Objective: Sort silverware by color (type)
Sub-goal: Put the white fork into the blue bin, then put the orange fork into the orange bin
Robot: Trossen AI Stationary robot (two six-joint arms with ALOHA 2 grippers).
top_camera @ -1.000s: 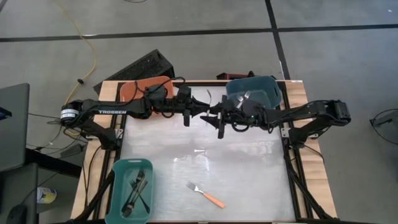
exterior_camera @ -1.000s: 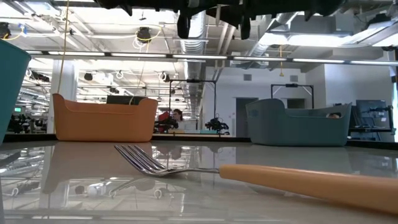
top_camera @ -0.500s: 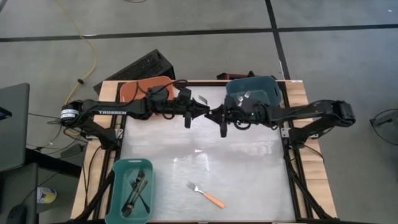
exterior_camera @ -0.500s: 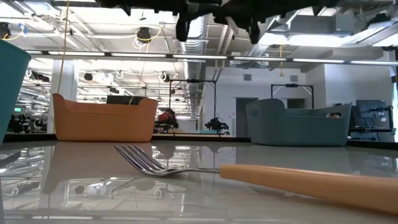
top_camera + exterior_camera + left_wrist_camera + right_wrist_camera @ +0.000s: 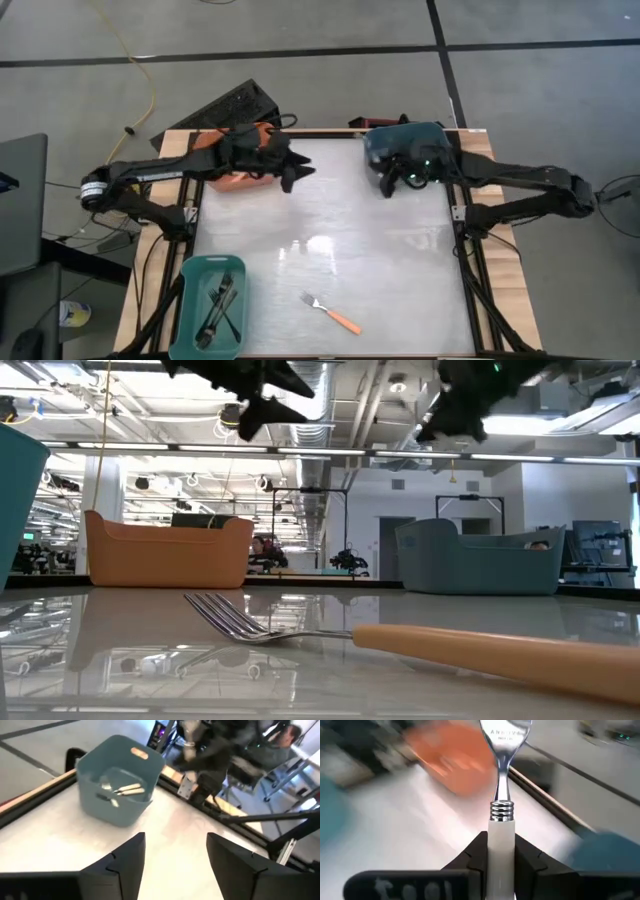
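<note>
Fork with white handle [image 5: 500, 827] clamped between the closed fingers of the right gripper [image 5: 500, 851], metal neck and stamped head sticking out ahead. Right gripper [image 5: 392, 180] up at the far right of the white table [image 5: 380, 270], just by the dark blue-grey plastic bin [image 5: 420, 145]. Inside that bin, seen from the left wrist [image 5: 120, 772], a couple of pale-handled pieces lying on the bottom. Left gripper [image 5: 175, 855] partly open, nothing between the dark fingers [image 5: 127, 857]; hanging at the far left edge [image 5: 290, 172], beside the orange bin [image 5: 215, 145]. Down near the front edge, lone orange-handled metal fork [image 5: 331, 312] flat on the table, tines toward the left, well apart from both arms. Teal tub [image 5: 190, 290] at the front left corner, dark forks [image 5: 220, 308] crossed inside. Low camera: same orange-handled fork [image 5: 420, 638] filling the foreground, orange bin [image 5: 165, 550] and blue-grey bin [image 5: 480, 558] standing behind.
</note>
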